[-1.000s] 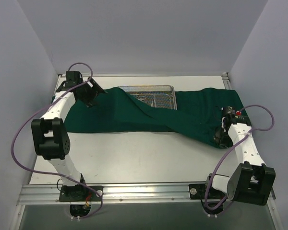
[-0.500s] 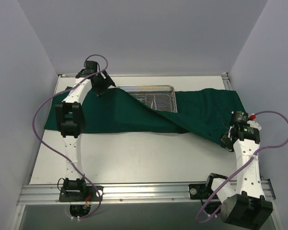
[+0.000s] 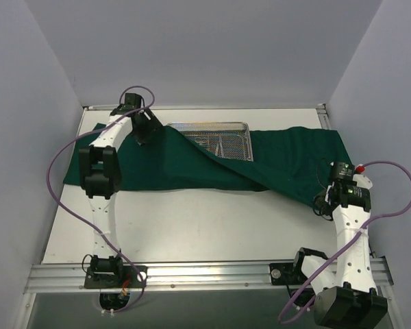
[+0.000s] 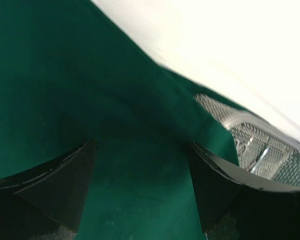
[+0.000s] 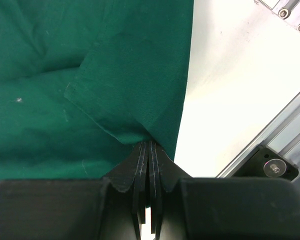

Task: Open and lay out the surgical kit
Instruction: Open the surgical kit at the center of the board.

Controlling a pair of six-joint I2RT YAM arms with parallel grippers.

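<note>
Pinching near-right corner of green drape, right end effector was clamped fully closed on cloth, probably to draw that flap outward. Left end effector hovered wide open, holding nothing, over drape's far-left part, beside half-uncovered wire-mesh tray at far middle of bench.

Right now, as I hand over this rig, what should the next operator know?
Left gripper: open over the green cloth, beside the left end of the mesh tray, holding nothing.
Right gripper: shut on the cloth's right edge.
Tray: far centre, a cloth fold across its left and near side; instruments inside.
Done: cloth mostly spread.
Left: clear the fold, lay out instruments.
</note>
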